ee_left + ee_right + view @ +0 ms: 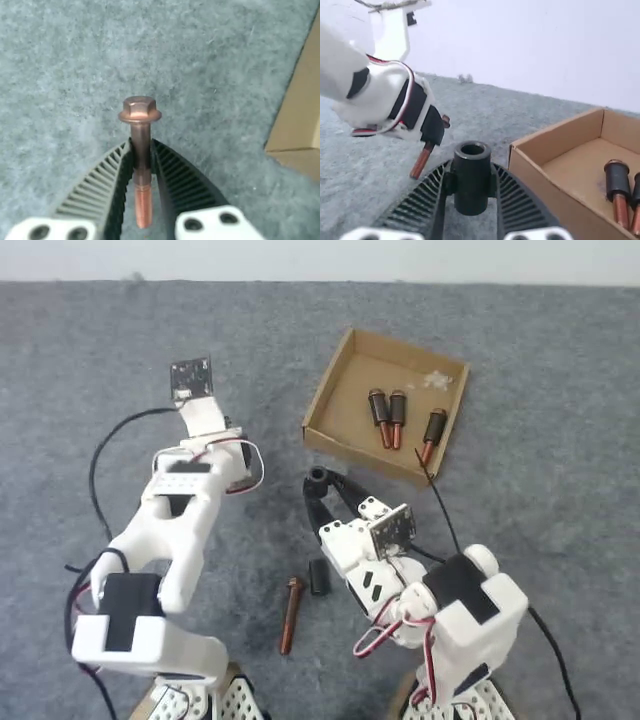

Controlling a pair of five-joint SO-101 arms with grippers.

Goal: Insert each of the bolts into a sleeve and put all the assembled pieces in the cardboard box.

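Gripping the bolt [140, 116] mid-shank, our left pincer [141, 146] held what we judged rigid, slippery metal; our right pincer [471, 168] clamped the sleeve [471, 180] by its barrel, bore clear.

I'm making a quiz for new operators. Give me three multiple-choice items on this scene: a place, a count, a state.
1. Where does the loose black cylindrical sleeve lie? A. in the square cardboard box; B. on the grey carpet beside the loose copper-coloured hex-head bolt; C. on an arm.
2. How many assembled bolt-and-sleeve pieces lie in the box? A. one; B. three; C. five.
3. What do the left arm's jaws hold? A. nothing; B. a sleeve; C. a second copper-coloured bolt.
1 B: the high view shows it on the carpet by that bolt. 2 B: three lie on the box floor. 3 C: the left wrist view shows the jaws shut on its shank.
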